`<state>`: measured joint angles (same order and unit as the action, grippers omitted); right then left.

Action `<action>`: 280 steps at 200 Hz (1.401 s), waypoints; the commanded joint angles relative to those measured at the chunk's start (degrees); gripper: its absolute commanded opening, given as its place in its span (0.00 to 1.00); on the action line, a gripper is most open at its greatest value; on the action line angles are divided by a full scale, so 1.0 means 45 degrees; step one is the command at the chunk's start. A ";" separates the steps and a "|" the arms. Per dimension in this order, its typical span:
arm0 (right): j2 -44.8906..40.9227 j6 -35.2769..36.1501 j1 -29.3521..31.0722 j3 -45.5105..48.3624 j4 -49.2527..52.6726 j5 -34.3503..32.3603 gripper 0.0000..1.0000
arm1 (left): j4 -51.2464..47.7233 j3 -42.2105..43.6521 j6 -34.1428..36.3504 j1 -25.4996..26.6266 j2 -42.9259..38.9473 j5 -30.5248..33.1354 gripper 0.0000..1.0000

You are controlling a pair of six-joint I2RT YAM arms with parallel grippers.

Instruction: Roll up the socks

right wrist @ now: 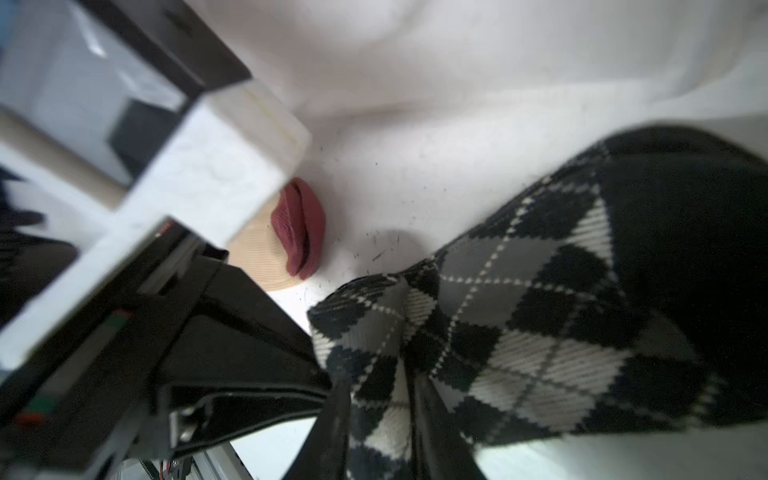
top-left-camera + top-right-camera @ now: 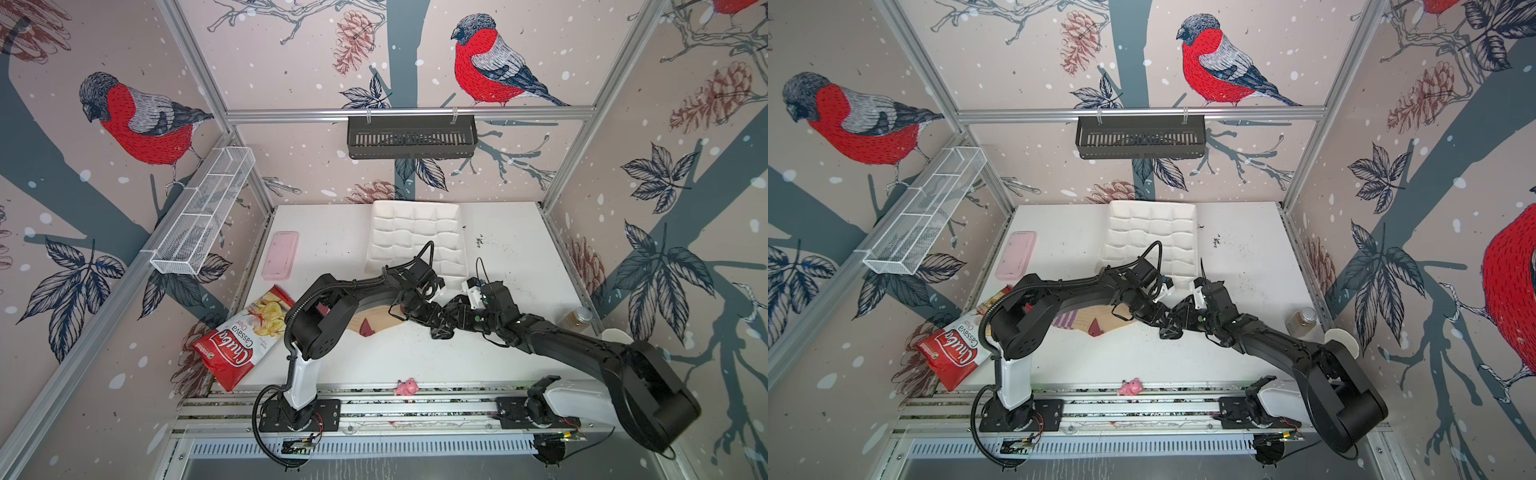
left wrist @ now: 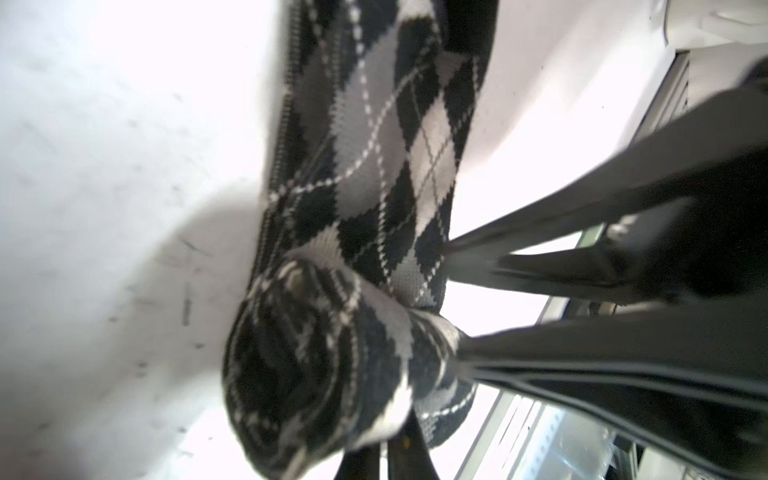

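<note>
- White counter (image 2: 415,357), bird-print walls (image 2: 291,62).
- Argyle sock (image 3: 374,187): mid-counter, one end rolled.
- Left gripper (image 3: 386,453): fingers pinching the rolled end.
- Right gripper (image 1: 378,386): fingers spread, sock fabric between.
- Tan sock (image 2: 1100,313): flat, toward left edge.

Argyle sock (image 3: 374,166) knitted cloth, matt; chips bag (image 2: 232,349) glossy plastic.

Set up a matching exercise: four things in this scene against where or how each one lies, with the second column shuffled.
Things:
1. argyle sock
2. tan sock
3. chips bag
4. pink toy

Places or states:
A. sticks out past the table's left edge
B. one end rolled up
C. at the table's front edge
D. lies flat, partly under the left arm

Pairs: 1-B, 2-D, 3-A, 4-C.
</note>
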<state>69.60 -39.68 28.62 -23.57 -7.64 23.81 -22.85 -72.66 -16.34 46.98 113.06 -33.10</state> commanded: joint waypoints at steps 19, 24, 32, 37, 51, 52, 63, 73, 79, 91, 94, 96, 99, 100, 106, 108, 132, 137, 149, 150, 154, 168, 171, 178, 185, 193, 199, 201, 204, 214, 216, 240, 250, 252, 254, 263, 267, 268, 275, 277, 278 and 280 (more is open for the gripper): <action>0.0209 0.0928 -0.0789 -0.0328 0.0354 -0.0820 0.26 | -0.0468 -0.0347 0.0532 -0.0008 0.0125 0.0481 0.00; 0.0373 0.1015 -0.0840 -0.0410 0.0322 -0.0860 0.25 | -0.0566 -0.0405 0.0569 -0.0011 0.0149 0.0476 0.00; 0.0685 0.1147 -0.0880 -0.0538 0.0272 -0.1003 0.24 | -0.0638 -0.0463 0.0588 -0.0001 0.0150 0.0486 0.00; 0.0901 0.1202 -0.0883 -0.0598 0.0226 -0.1081 0.22 | -0.0690 -0.0489 0.0621 -0.0008 0.0150 0.0476 0.00; 0.1353 0.1298 -0.0952 -0.0718 0.0018 -0.1077 0.21 | -0.0826 -0.0617 0.0674 -0.0011 0.0131 0.0476 0.00; 0.1390 0.1298 -0.0961 -0.0718 -0.0012 -0.1075 0.21 | -0.0833 -0.0633 0.0668 -0.0011 0.0131 0.0479 0.00; 0.1733 0.1328 -0.0967 -0.0748 -0.0172 -0.0998 0.19 | -0.0997 -0.0769 0.0727 0.0000 0.0160 0.0462 0.00; 0.2025 0.1338 -0.0955 -0.0739 -0.0229 -0.0975 0.18 | -0.1140 -0.0875 0.0797 0.0007 0.0188 0.0447 0.03; 0.2158 0.1338 -0.0951 -0.0704 -0.0217 -0.0963 0.17 | -0.1240 -0.0960 0.0862 0.0009 0.0218 0.0443 0.04; 0.2334 0.1328 -0.0951 -0.0595 -0.0150 -0.0971 0.16 | -0.1494 -0.1163 0.0992 0.0019 0.0301 0.0438 0.06; 0.2358 0.1319 -0.0967 -0.0552 -0.0125 -0.0975 0.15 | -0.1576 -0.1222 0.1043 0.0027 0.0337 0.0456 0.06; 0.2378 0.1318 -0.0959 -0.0521 -0.0120 -0.0975 0.15 | -0.1629 -0.1271 0.1065 0.0028 0.0358 0.0455 0.06; 0.2371 0.1303 -0.0951 -0.0479 -0.0102 -0.0973 0.15 | -0.1712 -0.1333 0.1122 0.0028 0.0391 0.0475 0.06; 0.2378 0.1301 -0.0951 -0.0452 -0.0091 -0.0974 0.15 | -0.1745 -0.1352 0.1146 0.0028 0.0397 0.0478 0.06; 0.2374 0.1260 -0.0968 -0.0328 -0.0070 -0.0973 0.15 | -0.1934 -0.1507 0.1250 0.0048 0.0474 0.0481 0.06; 0.2357 0.1245 -0.0969 -0.0279 -0.0068 -0.0975 0.15 | -0.2012 -0.1552 0.1283 0.0048 0.0505 0.0496 0.06; 0.2089 0.0946 -0.0951 0.0383 -0.0172 -0.0844 0.14 | -0.2838 -0.2296 0.1722 0.0143 0.0908 0.0679 0.07; 0.1993 0.0886 -0.0951 0.0509 -0.0194 -0.0829 0.14 | -0.2974 -0.2422 0.1792 0.0179 0.0995 0.0682 0.07; 0.1808 0.0740 -0.0917 0.0786 -0.0251 -0.0817 0.14 | -0.3292 -0.2785 0.1935 0.0278 0.1213 0.0733 0.07; 0.1793 0.0727 -0.0914 0.0795 -0.0253 -0.0818 0.14 | -0.3306 -0.2811 0.1943 0.0290 0.1238 0.0734 0.07; 0.1725 0.0679 -0.0913 0.0868 -0.0255 -0.0817 0.14 | -0.3379 -0.2922 0.1979 0.0334 0.1292 0.0750 0.08; 0.1489 0.0541 -0.0867 0.1070 -0.0275 -0.0797 0.14 | -0.3594 -0.3335 0.2066 0.0500 0.1559 0.0755 0.09; 0.1447 0.0520 -0.0857 0.1109 -0.0275 -0.0809 0.13 | -0.3626 -0.3412 0.2083 0.0529 0.1615 0.0750 0.09; 0.1363 0.0479 -0.0845 0.1154 -0.0257 -0.0819 0.14 | -0.3712 -0.3601 0.2135 0.0607 0.1732 0.0754 0.10; 0.1328 0.0459 -0.0850 0.1156 -0.0237 -0.0815 0.14 | -0.3793 -0.3808 0.2165 0.0667 0.1848 0.0755 0.11; 0.1286 0.0440 -0.0833 0.1156 -0.0219 -0.0818 0.14 | -0.3864 -0.4008 0.2198 0.0709 0.1977 0.0750 0.11; 0.1280 0.0439 -0.0816 0.1138 -0.0217 -0.0804 0.14 | -0.3872 -0.4118 0.2205 0.0729 0.2041 0.0754 0.11; 0.1278 0.0439 -0.0814 0.1137 -0.0217 -0.0800 0.13 | -0.3868 -0.4139 0.2205 0.0731 0.2068 0.0750 0.11; 0.1286 0.0425 -0.0794 0.1127 -0.0217 -0.0800 0.13 | -0.3836 -0.4174 0.2205 0.0727 0.2096 0.0727 0.12; 0.1316 0.0420 -0.0727 0.1081 -0.0217 -0.0789 0.13 | -0.3780 -0.4252 0.2162 0.0728 0.2150 0.0734 0.18; 0.1316 0.0405 -0.0733 0.1079 -0.0217 -0.0792 0.13 | -0.3772 -0.4260 0.2165 0.0716 0.2159 0.0735 0.21; 0.1412 0.0342 -0.0609 0.1017 -0.0275 -0.0809 0.13 | -0.3350 -0.4231 0.1985 0.0712 0.2123 0.0629 0.26; 0.1431 0.0322 -0.0579 0.1000 -0.0256 -0.0828 0.13 | -0.3115 -0.4162 0.1905 0.0712 0.2065 0.0524 0.25; 0.1418 0.0322 -0.0579 0.1000 -0.0241 -0.0821 0.13 | -0.3079 -0.4135 0.1886 0.0712 0.2064 0.0507 0.25; 0.1420 0.0322 -0.0579 0.1000 -0.0223 -0.0834 0.13 | -0.3030 -0.4118 0.1866 0.0712 0.2054 0.0502 0.24; 0.1290 0.0302 -0.0579 0.1000 -0.0135 -0.0871 0.13 | -0.2799 -0.4013 0.1778 0.0694 0.2025 0.0428 0.21; 0.1205 0.0302 -0.0579 0.0998 -0.0078 -0.0894 0.13 | -0.2719 -0.3969 0.1761 0.0693 0.2032 0.0390 0.20; 0.1170 0.0302 -0.0569 0.0999 -0.0060 -0.0906 0.13 | -0.2707 -0.3960 0.1758 0.0693 0.2039 0.0387 0.19; 0.0967 0.0302 -0.0579 0.0983 0.0100 -0.0997 0.13 | -0.2644 -0.3941 0.1719 0.0673 0.2073 0.0376 0.17; 0.0897 0.0312 -0.0579 0.0971 0.0165 -0.1010 0.13 | -0.2629 -0.3933 0.1707 0.0673 0.2091 0.0396 0.17; 0.0859 0.0317 -0.0579 0.0966 0.0199 -0.1022 0.13 | -0.2623 -0.3932 0.1702 0.0673 0.2097 0.0409 0.16; 0.0797 0.0321 -0.0579 0.0962 0.0249 -0.1036 0.13 | -0.2609 -0.3931 0.1698 0.0658 0.2116 0.0429 0.15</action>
<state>75.09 -37.63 25.76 -19.07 -12.64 19.51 -37.67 -90.85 -8.56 50.17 122.37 -30.33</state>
